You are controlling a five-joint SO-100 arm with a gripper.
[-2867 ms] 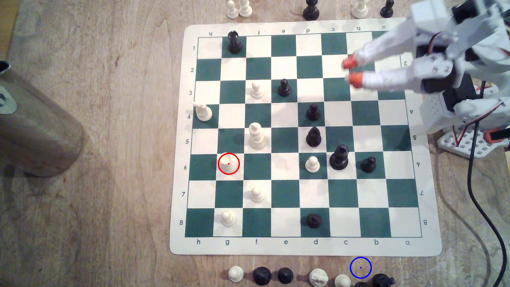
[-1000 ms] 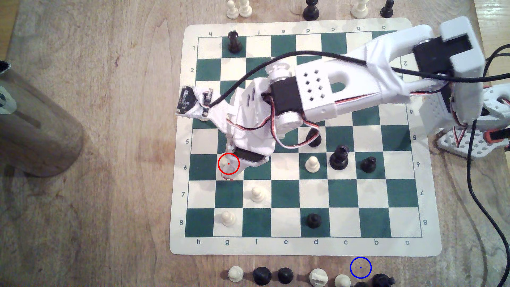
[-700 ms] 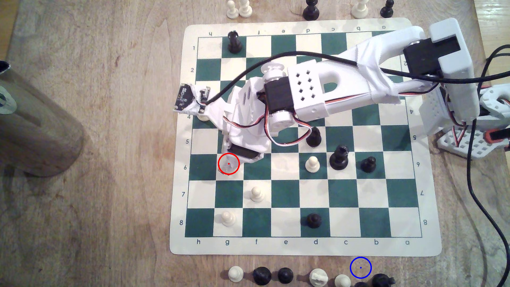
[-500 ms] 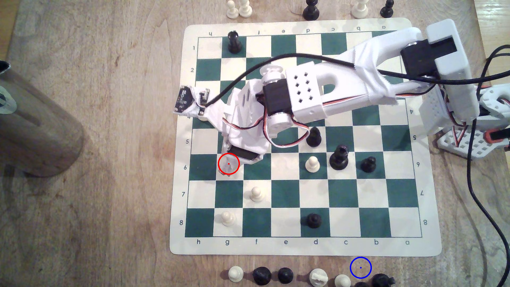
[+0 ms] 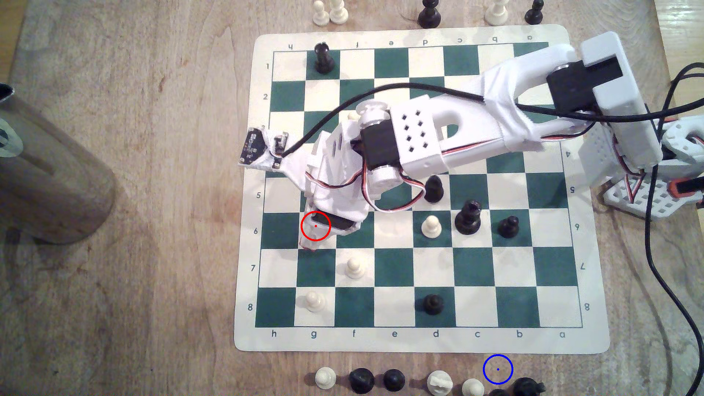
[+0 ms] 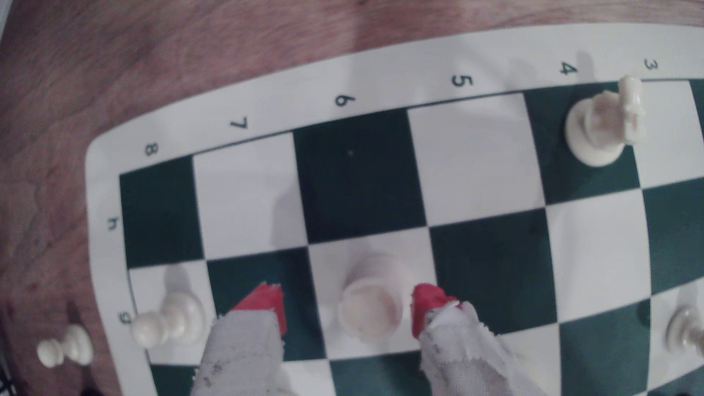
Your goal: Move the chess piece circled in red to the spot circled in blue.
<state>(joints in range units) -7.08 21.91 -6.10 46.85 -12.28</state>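
Note:
In the wrist view the chess piece point(image 6: 371, 304), a stubby cream piece with a flat rimmed top, stands on a white square in row 6. My gripper point(image 6: 349, 302) is open and straddles it. One red fingertip point(image 6: 426, 304) is close beside the piece, and the other fingertip point(image 6: 268, 302) stands a clear gap away. In the exterior view my gripper point(image 5: 313, 240) covers the red ring on square g6 and hides the piece. The spot point(image 5: 498, 369) is a blue ring on bare wood below the board's near edge, far toward the exterior view's right.
Cream pawns stand on g8 point(image 5: 314, 300), f7 point(image 5: 353, 267) and d6 point(image 5: 431, 226); black pieces cluster around c6 point(image 5: 468, 217). A row of captured pieces flanks the spot, nearest a cream one point(image 5: 472, 387) and a black one point(image 5: 527, 386). A cylinder point(image 5: 49, 171) stands at the left.
The arm has swung from the board's upper right corner across to the red ring. Over the last second the gripper only shifted slightly around the piece, which has stayed on its square.

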